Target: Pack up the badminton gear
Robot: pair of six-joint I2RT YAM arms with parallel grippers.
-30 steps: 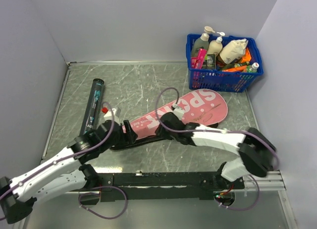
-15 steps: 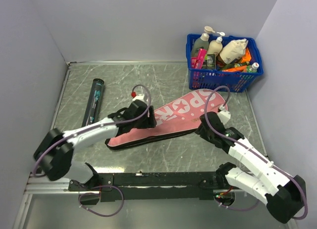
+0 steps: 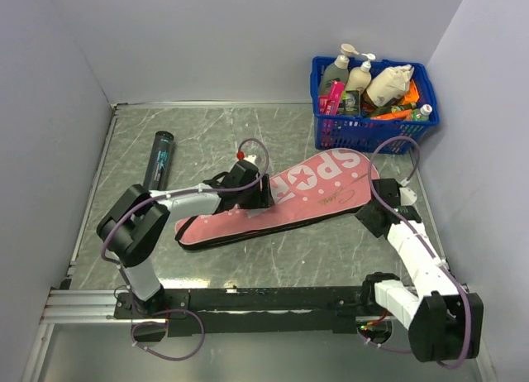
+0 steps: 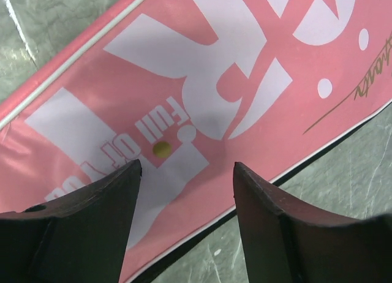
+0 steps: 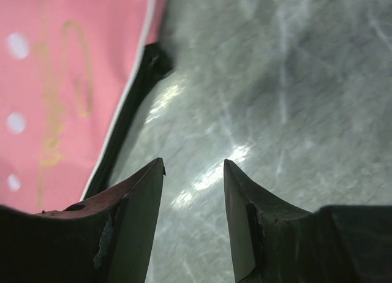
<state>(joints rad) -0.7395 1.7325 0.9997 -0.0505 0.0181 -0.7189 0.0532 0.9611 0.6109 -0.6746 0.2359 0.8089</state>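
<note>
Pink fabric dominates the scene. The long pink racket cover lettered "SPORT" [image 3: 285,200] lies flat and slantwise across the middle of the grey marbled desk [image 3: 207,130], with its wide rounded head toward the right and its narrow handle end toward the left. No rackets or shuttlecocks show anywhere, so they are probably inside. The cover is opaque, though, and I cannot tell whether its zip is drawn. The slim black tube with a teal label [image 3: 158,161] lies well apart on the desk's left side, outside the cover. I judge it the one piece left to deal with, if it belongs in the bag at all. The blue plastic lattice basket of bottles [image 3: 364,136] stands in the far right corner and is no part of the job.

The cover looks like smooth, faintly glossy cloth, printed with white letters and dots, piped in white and edged with a black band. It should flex and slide rather than lift stiffly. The desk is hard, polished and reflective.

The left jaws hang spread over the cover's lettered middle, grasping nothing. The right jaws stand parted over bare desk just beside the cover's head edge, likewise empty.
</note>
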